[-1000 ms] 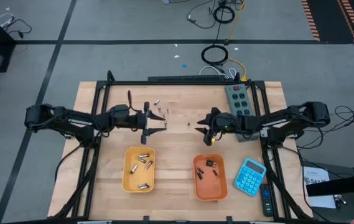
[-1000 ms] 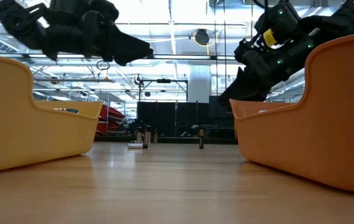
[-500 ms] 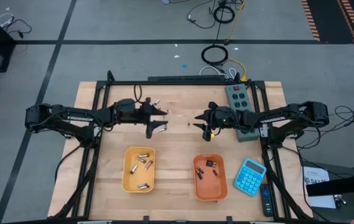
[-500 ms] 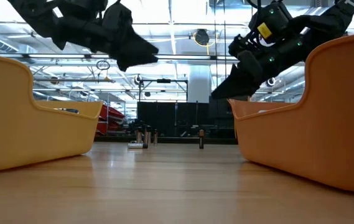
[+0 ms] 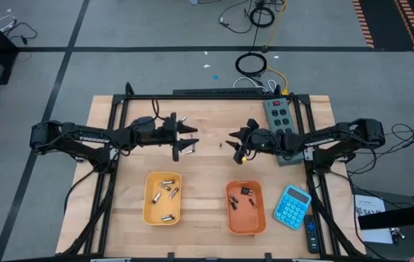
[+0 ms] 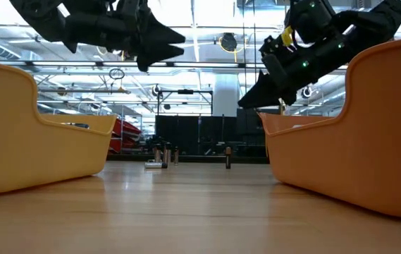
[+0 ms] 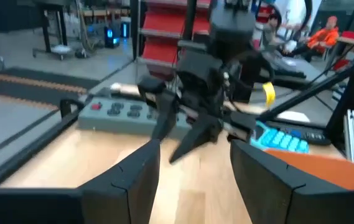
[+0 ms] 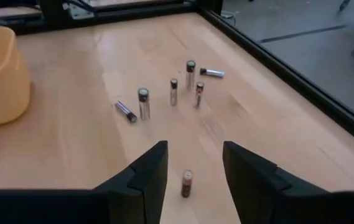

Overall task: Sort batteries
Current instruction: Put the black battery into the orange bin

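The bench (image 5: 207, 164) is pale wood, smooth with a light sheen, its grain plain in the right wrist view. The yellow tray (image 5: 162, 198) and orange tray (image 5: 246, 208) look like smooth, slightly glossy plastic. The batteries (image 8: 144, 103) have shiny metal-looking casings with dark bands. The gripper fingers (image 8: 145, 174) are matt black plastic. The calculator (image 5: 292, 204) is blue plastic.

Two black jointed arms (image 5: 83, 136) with white lettering.
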Controlling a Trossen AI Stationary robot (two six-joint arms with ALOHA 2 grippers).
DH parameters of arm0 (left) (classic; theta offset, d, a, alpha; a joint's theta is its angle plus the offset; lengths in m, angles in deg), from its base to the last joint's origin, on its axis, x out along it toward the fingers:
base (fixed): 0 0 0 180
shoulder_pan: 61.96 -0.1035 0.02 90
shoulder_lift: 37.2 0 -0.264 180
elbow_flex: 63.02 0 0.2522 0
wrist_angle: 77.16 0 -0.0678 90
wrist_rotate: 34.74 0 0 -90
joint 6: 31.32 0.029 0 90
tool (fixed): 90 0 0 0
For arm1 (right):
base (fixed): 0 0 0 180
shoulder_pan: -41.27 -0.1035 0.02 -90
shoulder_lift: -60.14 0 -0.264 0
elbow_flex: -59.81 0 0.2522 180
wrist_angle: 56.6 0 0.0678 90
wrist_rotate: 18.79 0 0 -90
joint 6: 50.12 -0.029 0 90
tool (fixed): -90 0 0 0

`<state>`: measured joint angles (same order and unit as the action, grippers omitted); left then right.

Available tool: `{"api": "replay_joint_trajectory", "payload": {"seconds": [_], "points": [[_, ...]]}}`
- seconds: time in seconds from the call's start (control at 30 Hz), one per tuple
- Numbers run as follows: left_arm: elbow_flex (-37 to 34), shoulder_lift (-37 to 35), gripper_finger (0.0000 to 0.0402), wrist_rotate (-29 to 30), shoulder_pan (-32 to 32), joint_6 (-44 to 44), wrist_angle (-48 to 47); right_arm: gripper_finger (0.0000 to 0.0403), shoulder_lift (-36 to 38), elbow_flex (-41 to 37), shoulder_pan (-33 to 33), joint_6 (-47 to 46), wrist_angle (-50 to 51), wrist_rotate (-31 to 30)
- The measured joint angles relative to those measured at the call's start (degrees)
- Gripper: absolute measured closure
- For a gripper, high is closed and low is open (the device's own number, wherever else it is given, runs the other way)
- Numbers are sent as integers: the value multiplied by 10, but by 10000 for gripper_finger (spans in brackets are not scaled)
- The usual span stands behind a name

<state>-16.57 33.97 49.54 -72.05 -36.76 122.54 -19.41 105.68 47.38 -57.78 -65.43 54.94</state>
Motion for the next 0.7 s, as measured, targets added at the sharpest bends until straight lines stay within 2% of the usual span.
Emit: {"api": "replay_joint_trajectory", "payload": {"seconds": [0.23, 0.7], "points": [[0, 1, 197, -13, 10, -3, 24, 257, 0, 43, -45, -8, 55, -48], [0, 1, 197, -11, 20, -3, 38, 257, -3, 56, -51, 9, 91, -53]]}}
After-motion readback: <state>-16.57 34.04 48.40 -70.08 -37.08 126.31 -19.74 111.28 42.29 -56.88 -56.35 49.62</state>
